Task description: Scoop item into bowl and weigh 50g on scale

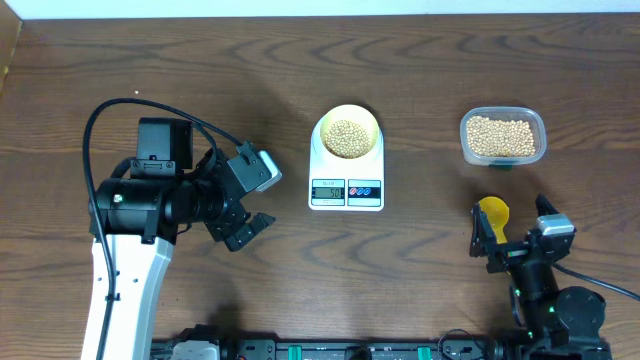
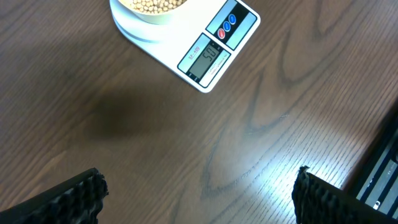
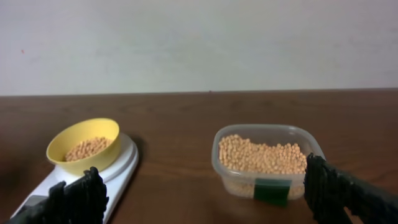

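My left hand (image 2: pixel 199 193) and right hand (image 3: pixel 205 193) are wide open and empty. The beans (image 1: pixel 347 137) partly fill the bowl (image 3: pixel 68 160) on the scale (image 2: pixel 211 56), upper centre of the overhead view. I'd best touch nothing on the tabletop (image 1: pixel 420 60) while reading the display.

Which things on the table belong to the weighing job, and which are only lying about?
For the job:
- beans
- bowl
- scale
- tub, which holds more beans
- scoop

Not for the job:
- black rail at the front edge of the table
- black cable
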Controlling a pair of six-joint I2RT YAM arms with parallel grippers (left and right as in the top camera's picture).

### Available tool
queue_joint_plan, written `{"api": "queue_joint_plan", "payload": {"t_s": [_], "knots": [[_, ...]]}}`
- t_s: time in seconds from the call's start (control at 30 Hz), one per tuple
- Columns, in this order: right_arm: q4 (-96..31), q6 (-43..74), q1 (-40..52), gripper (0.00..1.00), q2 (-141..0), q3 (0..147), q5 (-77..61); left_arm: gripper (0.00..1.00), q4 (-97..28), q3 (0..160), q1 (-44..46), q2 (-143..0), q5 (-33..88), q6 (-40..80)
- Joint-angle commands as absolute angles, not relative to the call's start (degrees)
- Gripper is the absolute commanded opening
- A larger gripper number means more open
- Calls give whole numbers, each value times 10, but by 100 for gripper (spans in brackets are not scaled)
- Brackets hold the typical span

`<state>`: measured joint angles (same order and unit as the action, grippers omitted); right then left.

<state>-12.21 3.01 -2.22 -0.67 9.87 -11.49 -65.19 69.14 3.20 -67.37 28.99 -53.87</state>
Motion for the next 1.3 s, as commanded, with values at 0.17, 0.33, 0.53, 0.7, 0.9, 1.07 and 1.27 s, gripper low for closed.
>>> {"api": "queue_joint_plan", "payload": {"t_s": [0.17, 0.33, 0.53, 0.7, 0.9, 1.07, 1.27], "knots": [[-52, -35, 1, 99, -3, 32, -106, 98, -653, 697, 30, -670, 289, -544], [-51, -50, 10, 99, -3, 29, -106, 98, -653, 697, 30, -670, 289, -544], [-27, -50, 16, 99, -3, 2, -106, 98, -653, 697, 30, -670, 289, -544], [-34, -53, 17, 99, -3, 3, -105, 98, -653, 697, 30, -670, 289, -544], [-38, -52, 17, 99, -3, 3, -85, 98, -653, 697, 30, -670, 289, -544], [-38, -52, 20, 99, -3, 3, -93, 98, -653, 697, 30, -670, 289, -544], [-36, -52, 20, 99, -3, 3, -93, 98, -653, 697, 30, -670, 289, -544]]}}
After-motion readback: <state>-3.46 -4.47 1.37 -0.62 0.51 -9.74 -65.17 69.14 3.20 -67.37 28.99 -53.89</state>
